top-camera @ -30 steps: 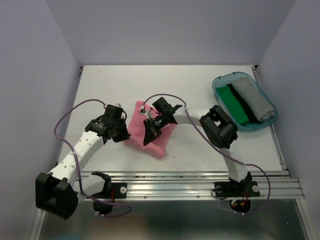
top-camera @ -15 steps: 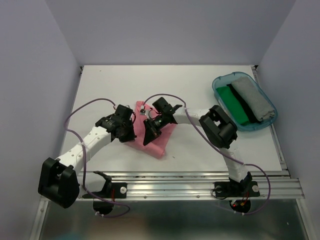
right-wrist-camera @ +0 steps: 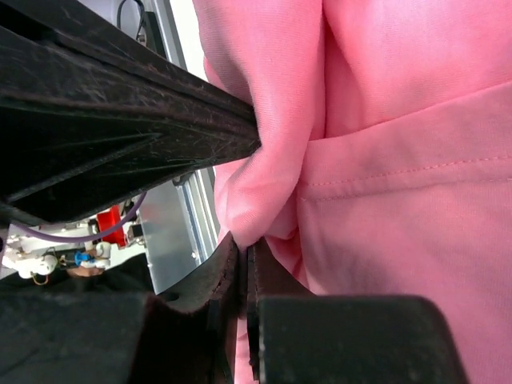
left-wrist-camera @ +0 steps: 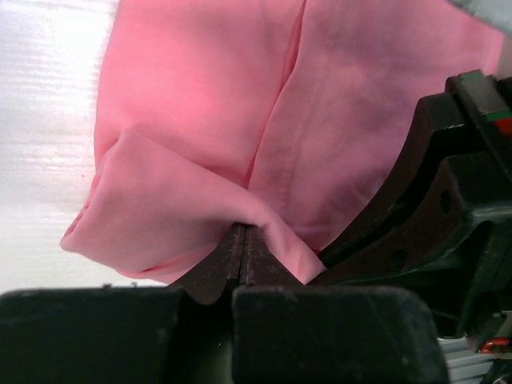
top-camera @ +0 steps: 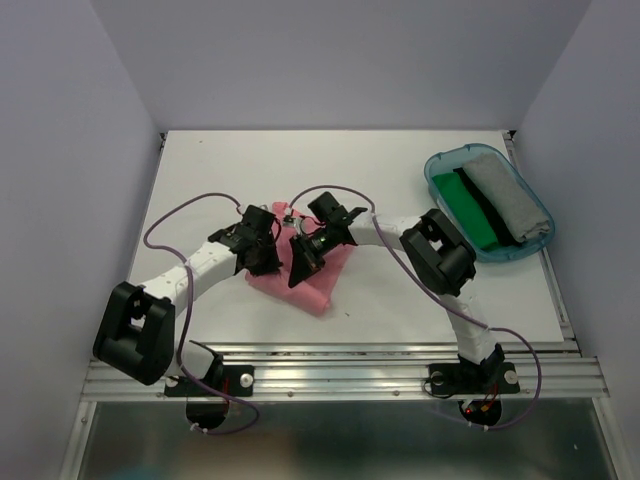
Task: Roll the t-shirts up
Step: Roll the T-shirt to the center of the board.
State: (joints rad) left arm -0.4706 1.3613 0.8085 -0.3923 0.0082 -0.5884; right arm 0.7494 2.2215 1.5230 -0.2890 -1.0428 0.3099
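A salmon-pink t-shirt (top-camera: 322, 285) lies bunched at the middle of the table, partly under both grippers. My left gripper (top-camera: 270, 264) is shut on a fold of its left edge; in the left wrist view the jaws (left-wrist-camera: 244, 240) pinch the pink cloth (left-wrist-camera: 216, 112). My right gripper (top-camera: 297, 274) sits right beside it, shut on another fold, which the right wrist view shows (right-wrist-camera: 244, 244) against pink cloth (right-wrist-camera: 400, 120). The two grippers nearly touch. A green t-shirt (top-camera: 468, 207) and a grey one (top-camera: 506, 195) lie in the tub.
A translucent teal tub (top-camera: 440, 160) stands at the table's right side near the far corner. The metal rail (top-camera: 380, 372) runs along the near edge. Purple cables loop above both arms.
My left arm has swung right with the shirt's left edge, closing on the right gripper. The pink cloth is about as wide as before. The right gripper has barely moved.
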